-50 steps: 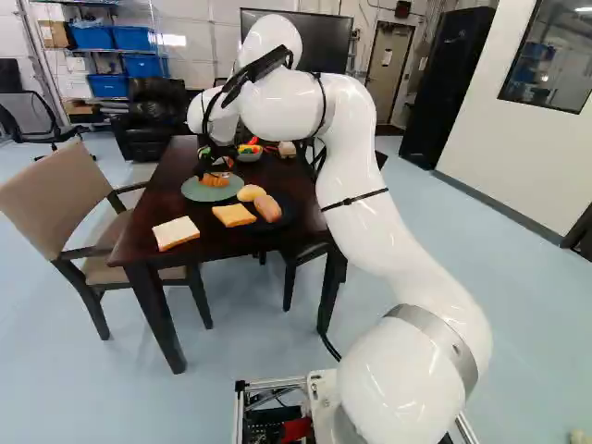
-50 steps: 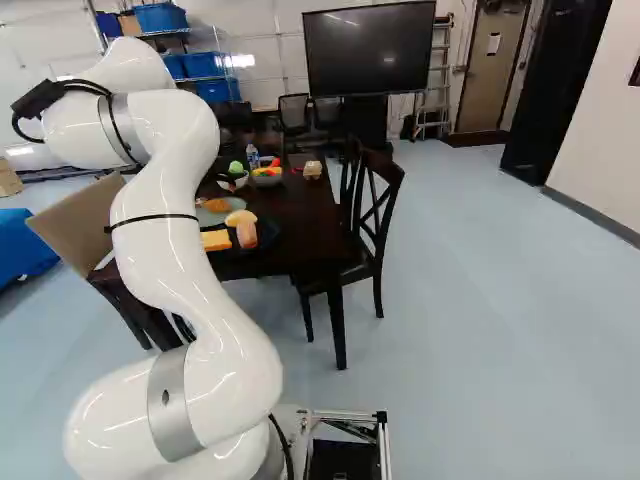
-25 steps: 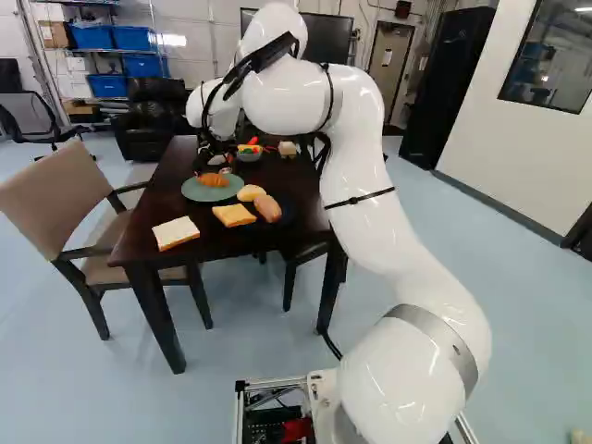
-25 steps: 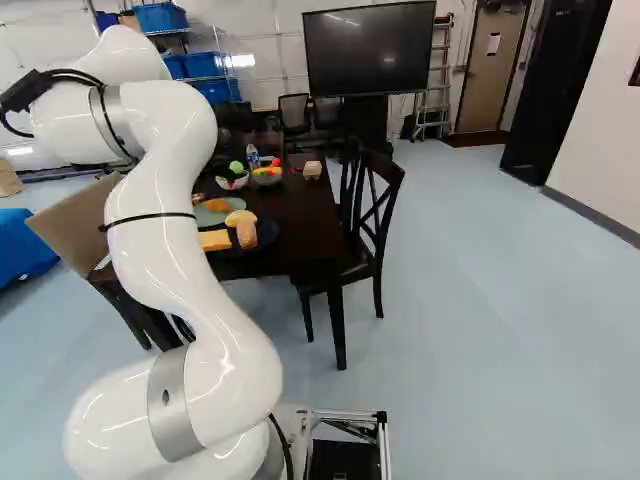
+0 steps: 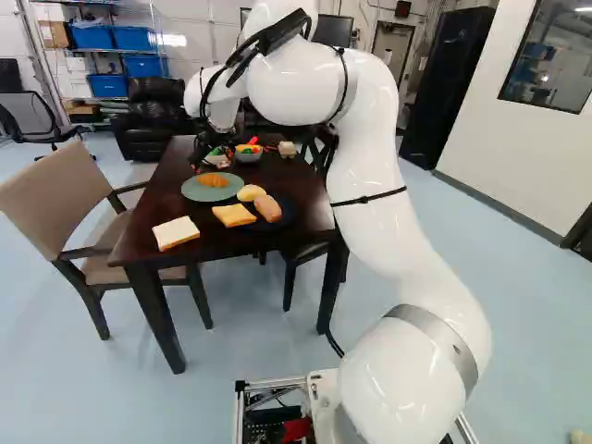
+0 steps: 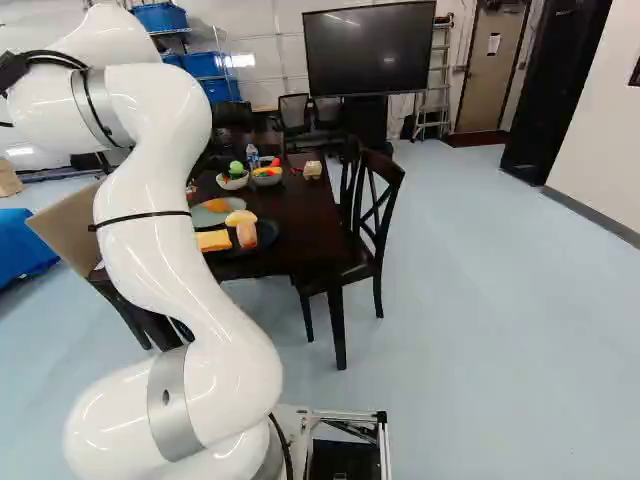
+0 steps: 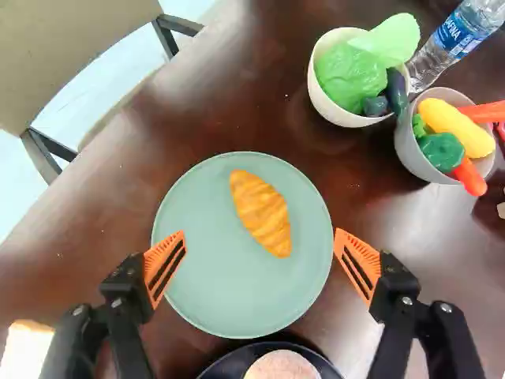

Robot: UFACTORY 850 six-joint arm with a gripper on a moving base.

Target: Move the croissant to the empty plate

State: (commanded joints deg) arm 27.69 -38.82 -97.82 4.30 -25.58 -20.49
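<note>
One bowl (image 7: 327,109) of greens (image 7: 346,77), plate's (image 7: 205,292) one o'clock (twelve: ahead of gripper (image 5: 200,155)) | second bowl (image 7: 407,150) of vegetables (image 7: 456,126), two o'clock | croissant (image 7: 260,213) on plate, towards one | jaws wide apart, holding nothing

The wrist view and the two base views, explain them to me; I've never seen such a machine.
The machine is one white robot arm ending in a black gripper with two orange-padded fingers. The left and right base views come from cameras on its base, behind the arm, and show one scene from two sides. The wrist view looks along the gripper from the wrist.

On the dark table, a croissant lies on a green plate. Nearby are a dark plate with bread, a white slice of bread, two bowls of colorful food and a bottle. Nothing is held: the fingers stand apart.
</note>
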